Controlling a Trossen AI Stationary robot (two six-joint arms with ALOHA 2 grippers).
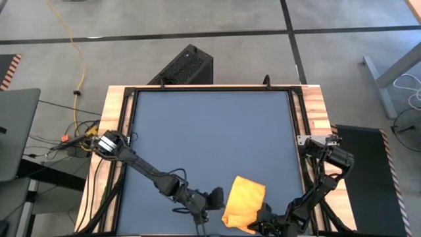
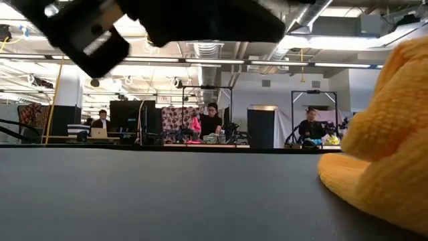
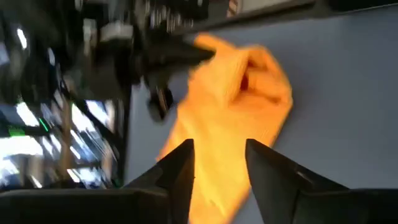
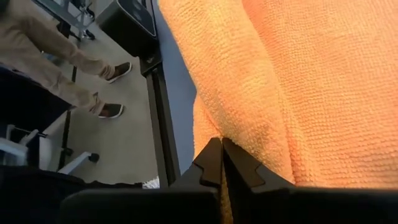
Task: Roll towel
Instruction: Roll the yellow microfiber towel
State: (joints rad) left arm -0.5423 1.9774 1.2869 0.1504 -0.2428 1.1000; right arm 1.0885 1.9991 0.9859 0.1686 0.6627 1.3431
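Dark blue-grey worktop (image 1: 210, 131) in a wooden frame, on grey concrete floor (image 1: 197, 26). Bunched orange towel (image 1: 245, 203) near the front edge. Left gripper (image 3: 219, 163) spread apart just beside it; right gripper (image 4: 221, 163) pinched together on its fold. Open workshop behind, people (image 2: 211, 120) at benches.
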